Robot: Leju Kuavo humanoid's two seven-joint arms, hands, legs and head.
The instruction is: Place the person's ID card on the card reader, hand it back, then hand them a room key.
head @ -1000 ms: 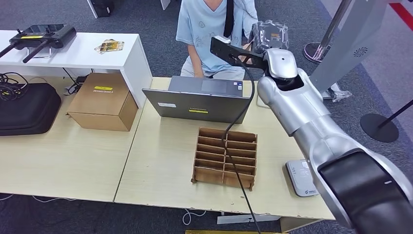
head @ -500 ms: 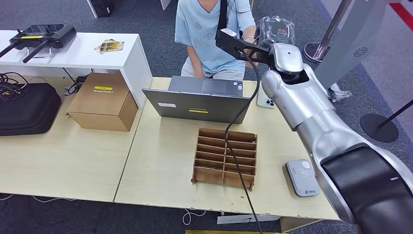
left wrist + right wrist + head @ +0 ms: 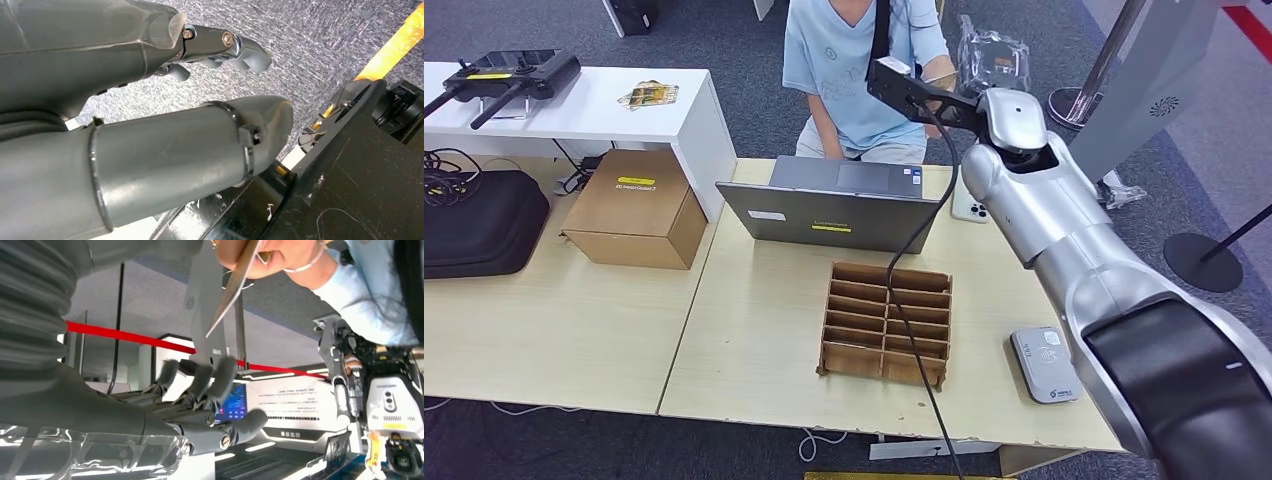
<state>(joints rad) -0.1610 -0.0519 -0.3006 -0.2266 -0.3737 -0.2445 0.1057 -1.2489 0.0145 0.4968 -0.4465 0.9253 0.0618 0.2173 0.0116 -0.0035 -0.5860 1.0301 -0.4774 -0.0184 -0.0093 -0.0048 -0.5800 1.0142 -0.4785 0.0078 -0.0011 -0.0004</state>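
Note:
In the right wrist view a person's hand (image 3: 260, 260) holds the ID card (image 3: 232, 287) edge-on, just off my right hand's fingertips (image 3: 200, 376). My right hand (image 3: 200, 405) has its fingers stretched out and apart, with nothing in them, and the card does not touch them. In the head view my right arm (image 3: 1034, 210) reaches over the laptop toward the seated person (image 3: 854, 60) in a light blue shirt. The grey card reader (image 3: 1044, 364) lies at the table's front right. My left hand (image 3: 200, 55) hangs over the carpet, holding nothing.
An open laptop (image 3: 834, 205) stands between me and the person. A brown cardboard slotted organiser (image 3: 886, 322) sits mid-table, with a black cable (image 3: 909, 340) trailing across it. A phone (image 3: 967, 208) lies right of the laptop. A cardboard box (image 3: 636, 207) stands at left.
Over the last second my right arm has swung a little to the right and further toward the person, who has shifted left. My right hand has opened in the last half second.

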